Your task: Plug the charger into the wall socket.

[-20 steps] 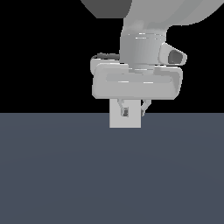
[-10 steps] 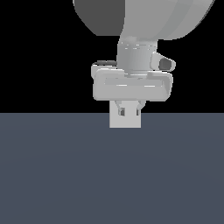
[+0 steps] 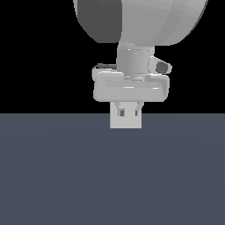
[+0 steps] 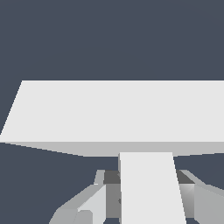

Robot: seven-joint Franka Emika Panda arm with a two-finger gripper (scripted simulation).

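Note:
In the wrist view my gripper (image 4: 146, 199) is shut on the charger (image 4: 151, 188), a small near-white block that sticks out between the two fingers (image 4: 89, 203). The charger's far end meets the near edge of the wall socket (image 4: 118, 111), a wide flat light-grey panel; I cannot tell whether they touch. The orange dot does not show. In the exterior view my gripper (image 3: 128, 110) hangs right in front of the wall socket (image 3: 125, 123), and the charger is hidden there.
A dark blue-grey floor (image 3: 110, 176) fills the lower half of the exterior view, under a black background. The large arm link (image 3: 140, 22) looms at the top, close to the camera.
The hand has shifted slightly to the exterior view's left and turned a little at the wrist. The upper arm link has moved farther from the camera and sits lower in view. The panel has not moved.

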